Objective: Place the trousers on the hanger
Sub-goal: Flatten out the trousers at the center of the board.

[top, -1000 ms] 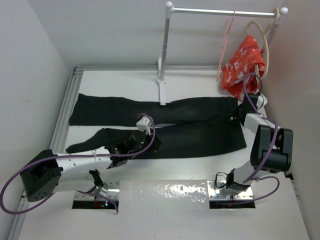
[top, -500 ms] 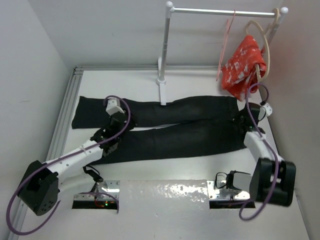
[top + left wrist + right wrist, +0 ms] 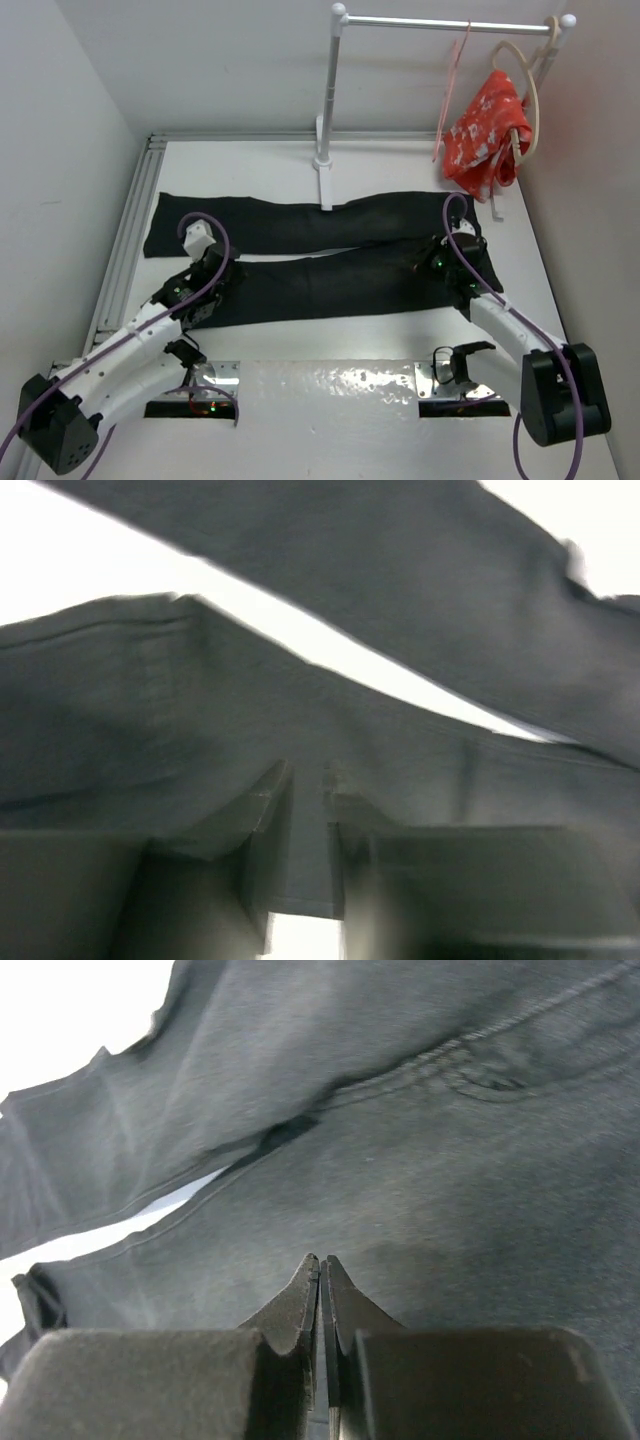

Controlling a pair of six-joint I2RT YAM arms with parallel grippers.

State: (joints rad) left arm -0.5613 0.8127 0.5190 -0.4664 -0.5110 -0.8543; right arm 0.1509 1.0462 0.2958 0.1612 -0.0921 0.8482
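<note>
The long black trousers of soft fabric (image 3: 380,215) are spread flat on the white table (image 3: 250,165). The thin pink-red wire hanger (image 3: 451,90) is hung on the white rail (image 3: 440,22), well apart from the trousers. The right gripper (image 3: 322,1262) is pressed together above the waist area. The left gripper (image 3: 308,780) is placed at the near leg; whether cloth is pinched cannot be told.

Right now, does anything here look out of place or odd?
Only the red cloth: it hangs bunched and lopsided on the beige hanger. The trousers lie flat and neat; nothing looks spilled or torn.
</note>
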